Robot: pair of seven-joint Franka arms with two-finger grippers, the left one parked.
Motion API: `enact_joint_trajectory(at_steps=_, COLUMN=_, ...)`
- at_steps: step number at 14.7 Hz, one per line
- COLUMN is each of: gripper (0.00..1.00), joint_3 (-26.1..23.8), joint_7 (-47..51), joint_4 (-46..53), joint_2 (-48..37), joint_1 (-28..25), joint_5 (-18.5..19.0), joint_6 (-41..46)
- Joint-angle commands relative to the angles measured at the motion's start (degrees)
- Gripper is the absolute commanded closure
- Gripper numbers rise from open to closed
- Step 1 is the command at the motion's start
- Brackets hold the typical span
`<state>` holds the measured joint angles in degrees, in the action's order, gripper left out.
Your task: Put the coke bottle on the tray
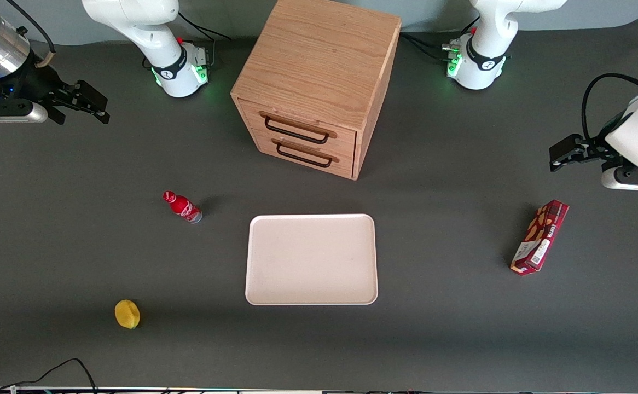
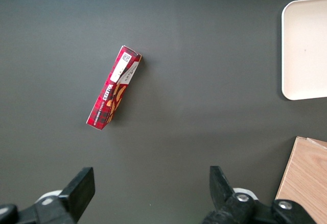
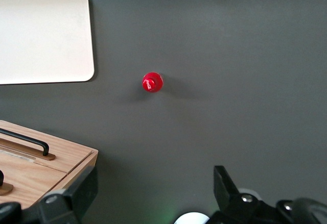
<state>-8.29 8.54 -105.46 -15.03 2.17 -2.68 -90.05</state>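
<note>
Round yellow lemon, glossy upright coke bottle beside smooth tray; gripper wide open, empty.

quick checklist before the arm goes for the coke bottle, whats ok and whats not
1. coke bottle standing upright on the table: ok.
2. Bottle free of neighbours; the lemon sits nearer the front camera, well apart: ok.
3. tray bare and ready beside the bottle: ok.
4. gripper open, holding nothing: ok.
5. Gripper positioned over the bottle: not ok; it hangs high at the working arm's end of the table, farther from the front camera than the bottle.
6. Wooden drawer cabinet drawers shut, away from the bottle-to-tray path: ok.
</note>
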Motion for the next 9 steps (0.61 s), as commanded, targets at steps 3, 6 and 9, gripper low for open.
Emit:
enact_joint_trajectory(at_steps=3, gripper=0.00, joint_3=0.12, joint_7=-0.64, joint_4=2.62, joint_2=1.31, joint_1=-0.76, joint_5=1.36, joint_6=0.40)
enact_joint_trajectory(at_steps=6, gripper=0.00, joint_3=-0.15, joint_7=0.07, joint_4=1.93, joint_2=4.72, joint_1=-1.47, joint_5=0.84, joint_6=-1.96)
enact_joint_trajectory(at_steps=9, gripper=0.00, joint_3=-1.02, joint_7=2.51, joint_4=-1.75, joint_2=11.67, joint_1=-1.47, joint_5=0.92, joint_6=-11.07)
